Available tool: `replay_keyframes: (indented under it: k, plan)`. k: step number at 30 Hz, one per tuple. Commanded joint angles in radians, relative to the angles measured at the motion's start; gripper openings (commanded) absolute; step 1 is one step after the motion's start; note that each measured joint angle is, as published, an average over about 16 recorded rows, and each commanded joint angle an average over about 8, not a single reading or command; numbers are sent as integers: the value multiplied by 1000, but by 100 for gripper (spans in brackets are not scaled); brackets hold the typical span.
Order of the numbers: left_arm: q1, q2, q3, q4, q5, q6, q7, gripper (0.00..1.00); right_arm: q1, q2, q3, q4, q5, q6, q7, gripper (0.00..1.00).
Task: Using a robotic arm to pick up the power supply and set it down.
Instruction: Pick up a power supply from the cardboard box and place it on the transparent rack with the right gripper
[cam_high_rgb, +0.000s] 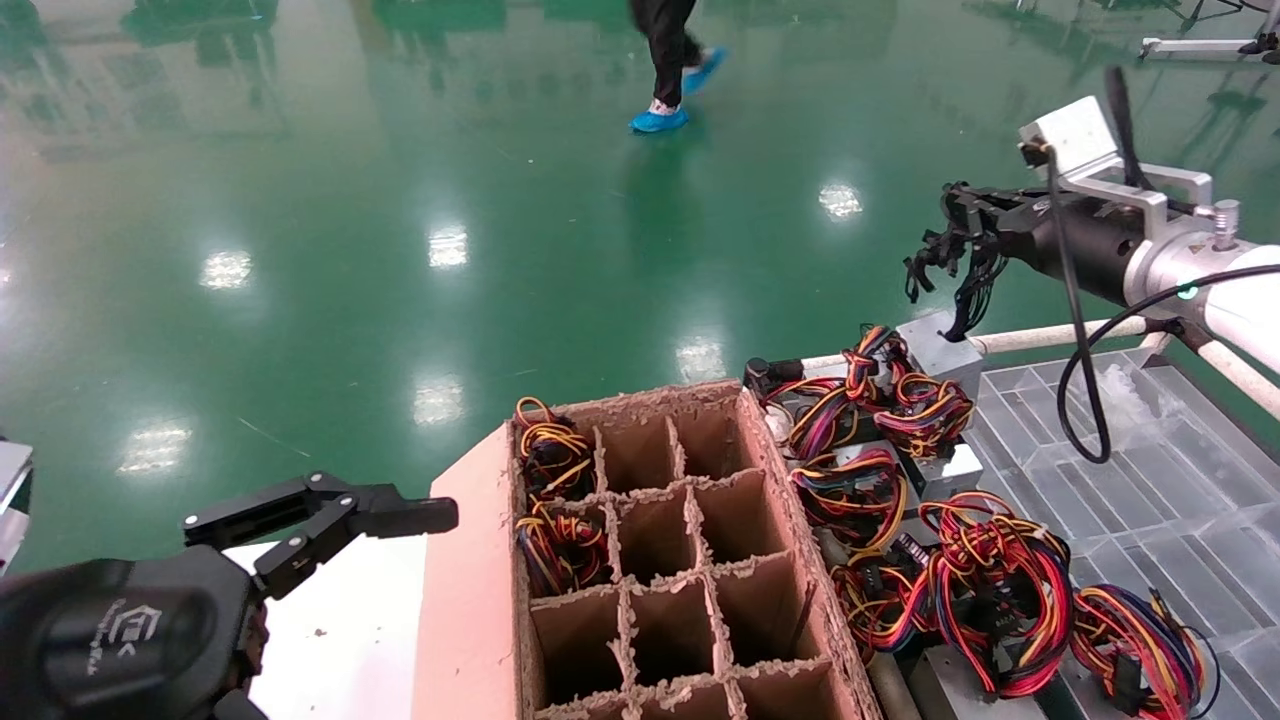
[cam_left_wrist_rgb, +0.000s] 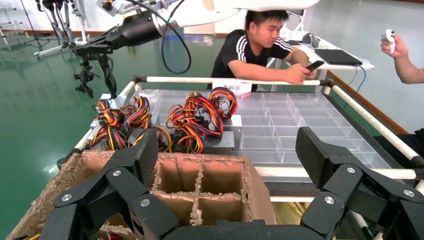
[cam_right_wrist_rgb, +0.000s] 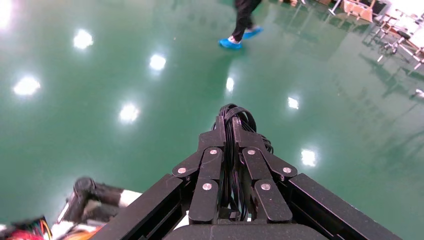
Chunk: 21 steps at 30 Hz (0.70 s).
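The robotic arm (cam_high_rgb: 1225, 290) is my right one, white with a black wrist, reaching in from the right over the table's far corner. Its gripper (cam_high_rgb: 950, 208) is shut on the black cable bundle (cam_right_wrist_rgb: 235, 112) of the power supply. The cables (cam_high_rgb: 942, 268) dangle below the fingers toward the small grey box (cam_high_rgb: 935, 352), which is by the white rail; I cannot tell whether the box rests or hangs. The left wrist view shows the same gripper (cam_left_wrist_rgb: 95, 49) and its hanging cables (cam_left_wrist_rgb: 92, 75). My left gripper (cam_high_rgb: 320, 520) stays open at the near left, holding nothing.
A cardboard box with dividers (cam_high_rgb: 470, 600) stands in front; two far-left cells hold coloured wire bundles. Several grey boxes with red-yellow-orange wires (cam_high_rgb: 985, 590) lie beside it. A clear compartment tray (cam_high_rgb: 1180, 480) fills the right. A person (cam_high_rgb: 670, 60) walks on the green floor.
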Motion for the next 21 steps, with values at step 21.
replay_keyframes:
  k: [21]
  plan:
    - [0,0,0,0,0,0,0,100,-72,-14,108,30,154,69,-35,0]
